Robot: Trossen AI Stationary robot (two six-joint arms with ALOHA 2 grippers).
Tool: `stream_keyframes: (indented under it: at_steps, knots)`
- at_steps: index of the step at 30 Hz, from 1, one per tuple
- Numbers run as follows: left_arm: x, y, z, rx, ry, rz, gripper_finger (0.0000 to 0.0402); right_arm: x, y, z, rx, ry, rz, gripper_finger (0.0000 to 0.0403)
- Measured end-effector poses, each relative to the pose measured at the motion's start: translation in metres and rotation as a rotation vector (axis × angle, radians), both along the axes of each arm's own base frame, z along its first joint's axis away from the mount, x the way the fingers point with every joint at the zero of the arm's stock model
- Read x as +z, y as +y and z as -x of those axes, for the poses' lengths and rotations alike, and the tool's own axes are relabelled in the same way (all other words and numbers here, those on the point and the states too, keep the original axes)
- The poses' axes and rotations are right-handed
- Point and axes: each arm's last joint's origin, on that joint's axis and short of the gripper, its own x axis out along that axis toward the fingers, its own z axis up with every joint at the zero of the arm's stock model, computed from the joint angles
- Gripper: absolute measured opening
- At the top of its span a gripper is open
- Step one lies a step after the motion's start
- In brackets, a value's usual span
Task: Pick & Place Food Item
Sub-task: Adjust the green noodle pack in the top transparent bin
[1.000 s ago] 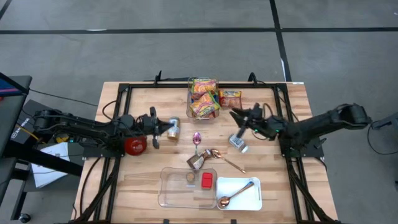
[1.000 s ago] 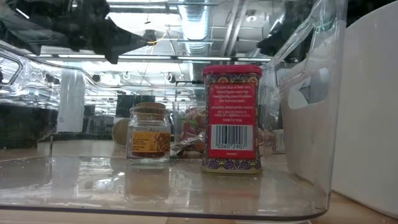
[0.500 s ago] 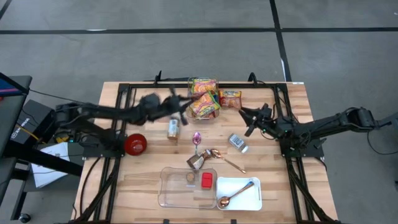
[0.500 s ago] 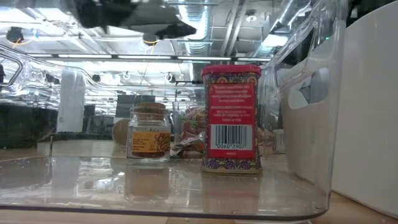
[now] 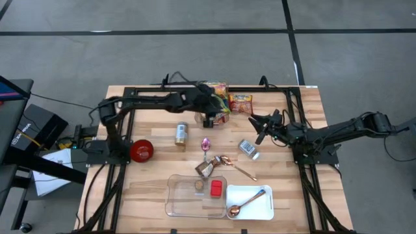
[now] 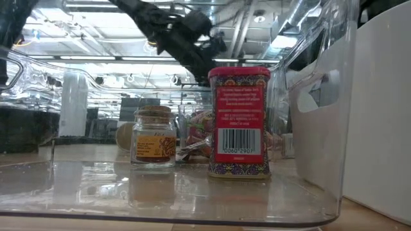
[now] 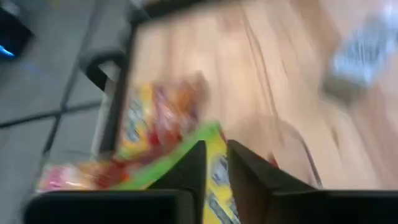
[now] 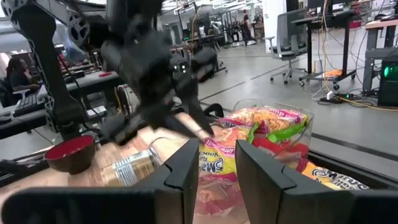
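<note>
High view shows the left gripper (image 5: 207, 118), fingers narrowly parted and empty, directly over the snack packets (image 5: 214, 104) heaped in their clear bin (image 5: 199, 112); so slight a gap risks pushing packets aside.

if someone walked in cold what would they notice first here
Probably the left arm stretched across the back of the table, its left gripper hanging at the clear bin of bright snack packets. Next, the red bowl near the left edge and the can lying on its side on the wood. The right gripper waits right of the bin.
</note>
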Motion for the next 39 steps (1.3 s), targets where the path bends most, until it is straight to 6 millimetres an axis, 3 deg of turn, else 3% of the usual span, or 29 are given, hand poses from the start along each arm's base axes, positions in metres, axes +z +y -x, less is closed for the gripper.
stream_keyframes:
  at_steps: [3, 8, 16, 21, 28, 39]
  knots:
    - [-0.007, -0.006, -0.011, -0.009, 0.115, -0.061, 0.0102, -0.001, 0.000, 0.000, 0.000, 0.013, 0.001, 0.0099]
    - [-0.005, -0.003, -0.016, -0.003, 0.106, -0.107, 0.0144, -0.002, 0.000, 0.000, 0.000, 0.021, -0.003, 0.0099]
    - [-0.005, 0.012, -0.011, 0.015, 0.090, -0.074, 0.0129, -0.002, 0.000, 0.000, 0.001, 0.024, -0.003, 0.0099]
    - [-0.005, 0.010, -0.012, -0.015, 0.075, -0.031, 0.0125, -0.002, 0.000, 0.000, 0.001, 0.021, -0.004, 0.0099]
    - [-0.022, 0.011, -0.016, -0.003, 0.111, 0.001, 0.0125, -0.002, 0.000, 0.000, 0.001, 0.019, -0.005, 0.0099]
    - [-0.026, 0.013, -0.019, 0.009, 0.102, 0.009, 0.0124, -0.002, 0.000, 0.000, 0.001, 0.019, -0.004, 0.0099]
